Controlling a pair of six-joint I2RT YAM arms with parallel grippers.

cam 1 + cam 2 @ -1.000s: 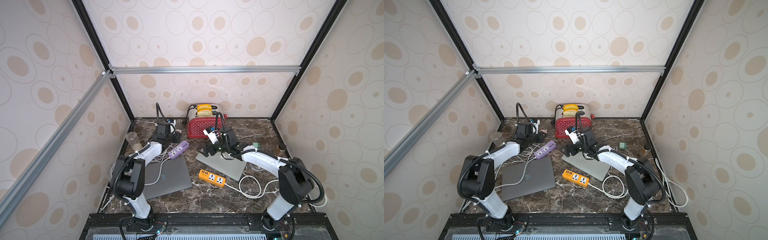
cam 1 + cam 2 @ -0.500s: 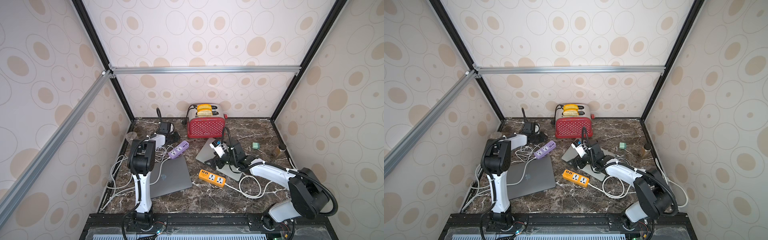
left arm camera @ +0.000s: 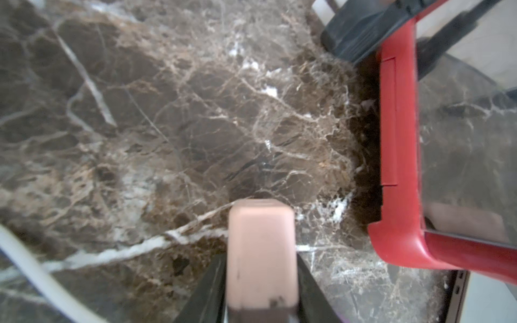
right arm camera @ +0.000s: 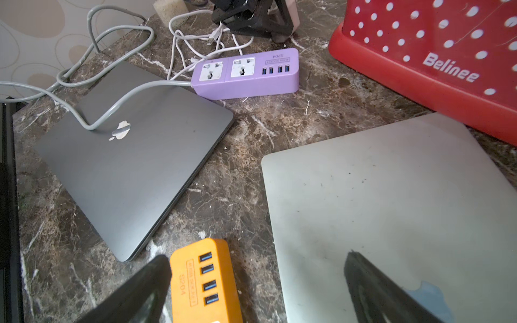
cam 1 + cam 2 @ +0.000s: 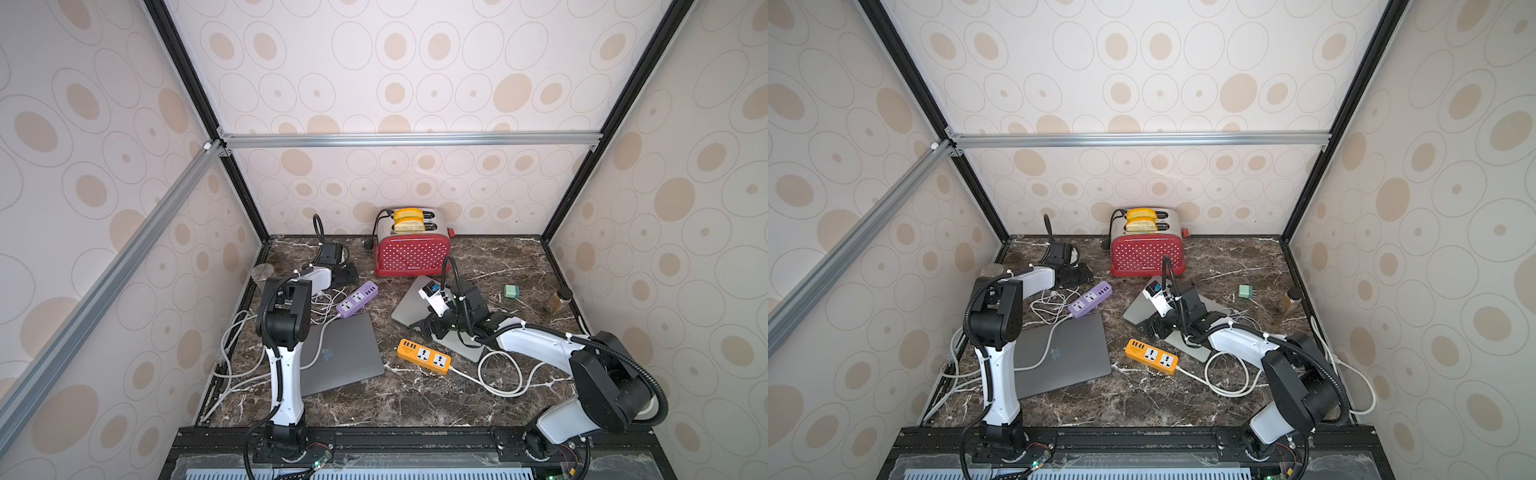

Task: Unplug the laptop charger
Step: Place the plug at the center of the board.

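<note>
The laptop charger (image 3: 261, 229) is a pale pinkish block held between the jaws of my left gripper (image 3: 261, 256), just above the marble beside the red toaster (image 3: 397, 139). Both top views place the left gripper (image 5: 345, 274) (image 5: 1075, 274) at the back left, behind the purple power strip (image 5: 357, 298). In the right wrist view both sockets of the purple power strip (image 4: 246, 74) are empty. My right gripper (image 4: 257, 257) is open and empty. It hovers between the orange power strip (image 4: 204, 279) and a corner of the silver laptop (image 4: 391, 195).
A dark grey laptop (image 5: 345, 357) lies front left with a grey cable (image 4: 112, 109) draped over it. White cables tangle behind the purple strip. A glass (image 5: 262, 272) stands at the left edge. A green block (image 5: 511, 291) and a brown jar (image 5: 559, 299) sit at the right.
My left arm has folded upright and its gripper has come down toward the table beside the toaster. My right gripper has drawn forward and lower, from near the toaster to over the silver laptop.
</note>
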